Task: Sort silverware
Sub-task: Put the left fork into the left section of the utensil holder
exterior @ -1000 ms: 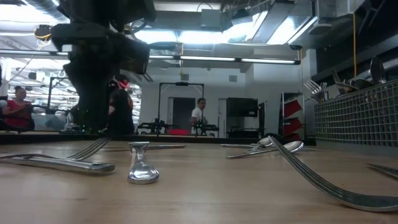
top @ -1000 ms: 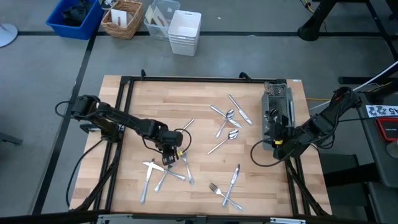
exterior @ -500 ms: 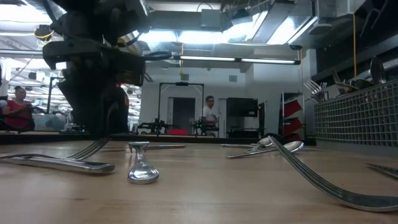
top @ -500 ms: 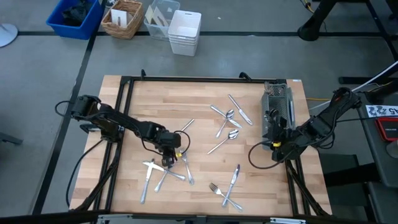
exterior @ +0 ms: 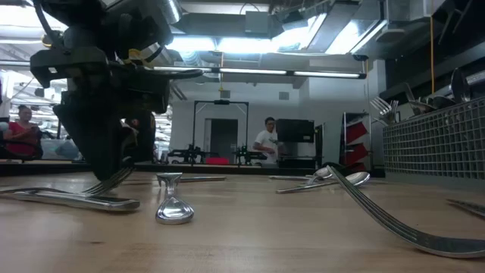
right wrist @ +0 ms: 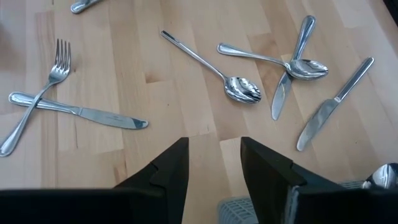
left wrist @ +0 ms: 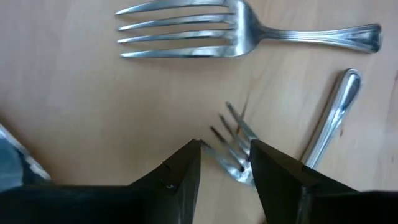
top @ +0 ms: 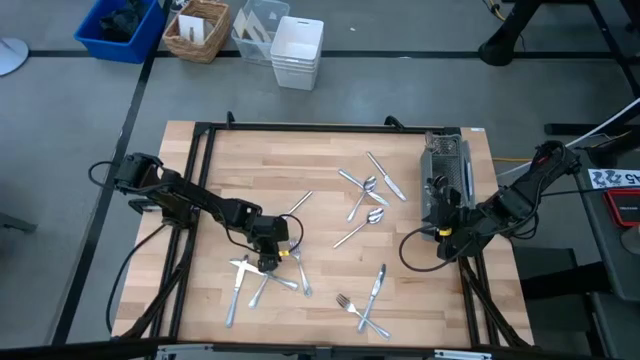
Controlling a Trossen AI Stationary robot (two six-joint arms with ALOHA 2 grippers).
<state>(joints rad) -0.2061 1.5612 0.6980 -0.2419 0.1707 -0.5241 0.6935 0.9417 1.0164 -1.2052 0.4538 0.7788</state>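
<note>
I put my left pincer [left wrist: 225,163] low over a small fork [left wrist: 231,152] at about seven o'clock on the desk [top: 330,160], fingers apart around its prongs, holding nothing, ready to pinch. My right pincer [right wrist: 214,155] waits open and empty by the wire caddy [top: 445,180] at three o'clock, where forks go.

shiny forks, spoons and knives [top: 362,200] lie flat, scattered over the wooden table, several crossed, a few standing in the caddy

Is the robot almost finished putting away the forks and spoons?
Not yet. A few pieces stand in the mesh caddy. The left gripper has its jaws around a fork lying on the table. Loose silverware is left; the right gripper waits, open.
</note>
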